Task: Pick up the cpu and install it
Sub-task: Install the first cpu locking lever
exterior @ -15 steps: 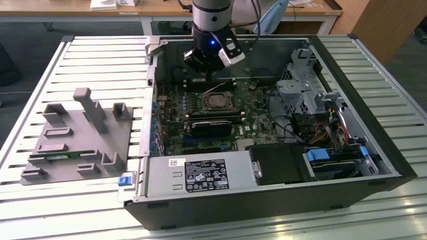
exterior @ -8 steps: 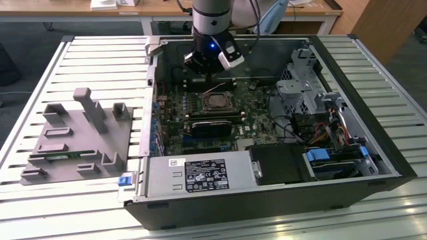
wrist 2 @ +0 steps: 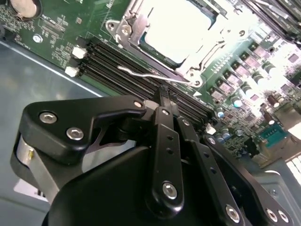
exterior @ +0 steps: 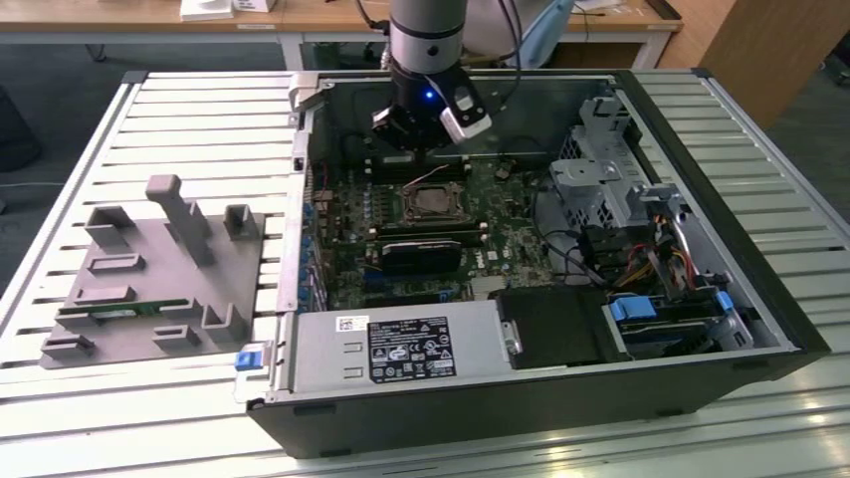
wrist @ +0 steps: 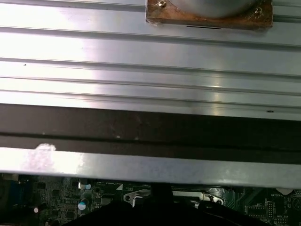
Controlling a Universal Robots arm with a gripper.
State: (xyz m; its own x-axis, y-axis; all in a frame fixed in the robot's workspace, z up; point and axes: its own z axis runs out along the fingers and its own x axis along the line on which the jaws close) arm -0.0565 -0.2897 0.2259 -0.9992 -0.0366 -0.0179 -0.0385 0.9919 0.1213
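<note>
— Slatted metal tabletop point(exterior: 186, 110) under everything, with wooden desks behind it. What sits on it in the exterior view?

— An open computer case point(exterior: 531, 398) lying on its side, motherboard point(exterior: 398, 249) facing up. On the exterior view's left, a grey fixture tray point(exterior: 146, 279) with upright pegs. The gripper point(exterior: 428, 139) hangs inside the case, over the far part of the board.

— And the cpu?

— The cpu point(exterior: 428, 206) lies in its socket near the board's middle, just on the near side of the gripper, apart from it. A black heatsink block point(exterior: 425, 256) sits nearer still.

— The second wrist view?

— Black gripper linkage fills the foreground; the fingertips point(wrist 2: 162, 94) come together at one narrow tip with nothing between them. Beyond it lie the memory slots point(wrist 2: 136, 77), then the cpu point(wrist 2: 174, 28), bright and silver, framed by the socket bracket point(wrist 2: 207, 52), with the wire lever point(wrist 2: 150, 75) lying along one side.

— First wrist view?

— Table slats point(wrist: 141, 52), the case's edge point(wrist: 141, 167), and a strip of green motherboard point(wrist: 56, 197).
</note>
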